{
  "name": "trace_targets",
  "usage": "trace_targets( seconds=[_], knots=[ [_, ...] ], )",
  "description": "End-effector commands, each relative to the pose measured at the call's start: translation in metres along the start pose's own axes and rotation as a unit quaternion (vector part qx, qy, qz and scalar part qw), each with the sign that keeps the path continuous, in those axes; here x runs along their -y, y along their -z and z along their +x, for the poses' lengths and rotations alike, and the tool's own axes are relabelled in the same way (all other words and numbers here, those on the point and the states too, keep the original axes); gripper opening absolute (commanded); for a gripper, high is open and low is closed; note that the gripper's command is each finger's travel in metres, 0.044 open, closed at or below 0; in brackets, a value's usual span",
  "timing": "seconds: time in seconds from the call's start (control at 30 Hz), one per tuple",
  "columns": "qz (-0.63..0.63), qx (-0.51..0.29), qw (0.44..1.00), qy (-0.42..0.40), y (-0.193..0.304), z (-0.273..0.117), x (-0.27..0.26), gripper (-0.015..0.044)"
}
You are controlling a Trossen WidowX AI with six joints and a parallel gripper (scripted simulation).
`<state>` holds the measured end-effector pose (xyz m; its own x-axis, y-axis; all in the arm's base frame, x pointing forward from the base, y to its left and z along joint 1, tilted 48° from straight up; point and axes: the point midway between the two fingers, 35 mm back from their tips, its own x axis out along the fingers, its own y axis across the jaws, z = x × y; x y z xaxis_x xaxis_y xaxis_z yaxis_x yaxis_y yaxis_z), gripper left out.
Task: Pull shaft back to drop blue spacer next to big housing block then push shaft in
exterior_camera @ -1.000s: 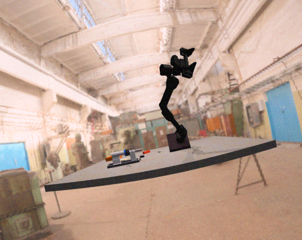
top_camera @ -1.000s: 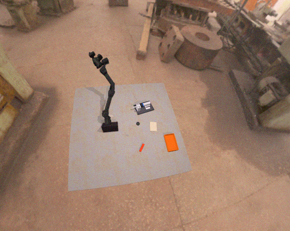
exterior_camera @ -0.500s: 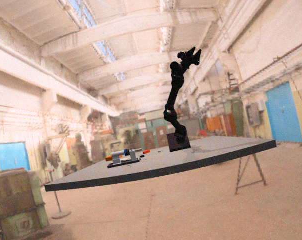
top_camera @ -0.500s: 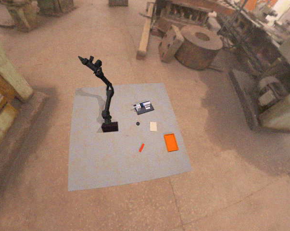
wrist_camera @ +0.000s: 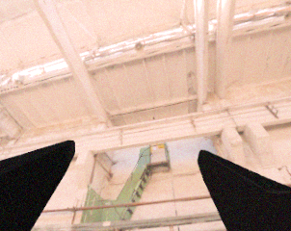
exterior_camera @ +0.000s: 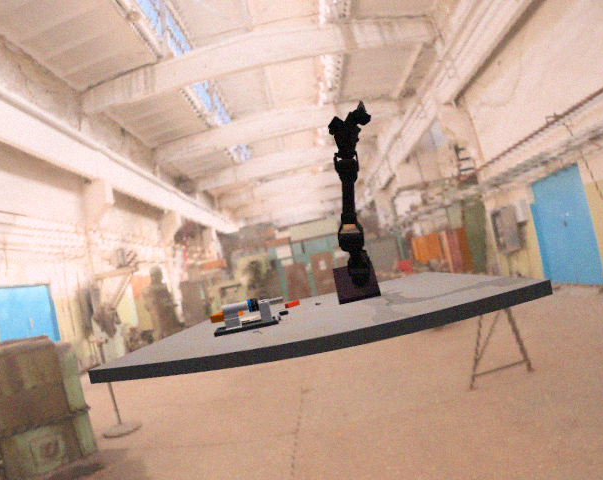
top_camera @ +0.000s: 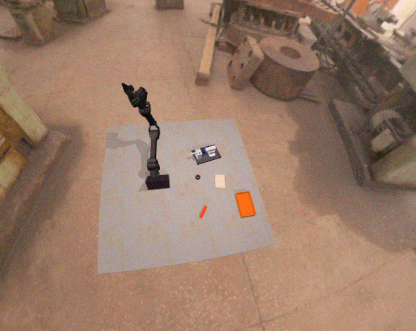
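Fingers (top_camera: pixel 127 87) (exterior_camera: pixel 362 106): wide open, empty, far from shaft (top_camera: pixel 194 153) (exterior_camera: pixel 271 300).
Blue spacer (top_camera: pixel 205 149) (exterior_camera: pixel 249 304): overpulling could shed its neighbours.
Housing (top_camera: pixel 211 147) (exterior_camera: pixel 233 309): crooked push could jam.

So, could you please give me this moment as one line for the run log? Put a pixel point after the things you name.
gripper (top_camera: pixel 124 84) (wrist_camera: pixel 138 151): open, holding nothing | arm: raised high, away from fixture (top_camera: pixel 214 158) (exterior_camera: pixel 244 328) | blue spacer (top_camera: pixel 205 149) (exterior_camera: pixel 252 304): on shaft | shaft: not gripped
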<state>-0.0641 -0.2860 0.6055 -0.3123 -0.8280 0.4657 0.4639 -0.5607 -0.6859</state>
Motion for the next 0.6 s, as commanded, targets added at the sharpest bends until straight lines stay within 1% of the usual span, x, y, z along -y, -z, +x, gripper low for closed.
trace_targets(
  seconds=[0.0, 0.13, 0.27, 0.4, 0.57],
  knots=[
    [-0.034, 0.049, 0.996, -0.070, -0.018, -0.007, -0.047, 0.0440],
    [-0.071, 0.125, 0.979, -0.147, -0.046, -0.026, -0.103, 0.0440],
    [-0.106, 0.213, 0.948, -0.211, -0.076, -0.058, -0.154, 0.0440],
    [-0.137, 0.307, 0.905, -0.262, -0.104, -0.101, -0.199, 0.0440],
    [-0.168, 0.431, 0.832, -0.306, -0.134, -0.169, -0.244, 0.0440]
  ],
)
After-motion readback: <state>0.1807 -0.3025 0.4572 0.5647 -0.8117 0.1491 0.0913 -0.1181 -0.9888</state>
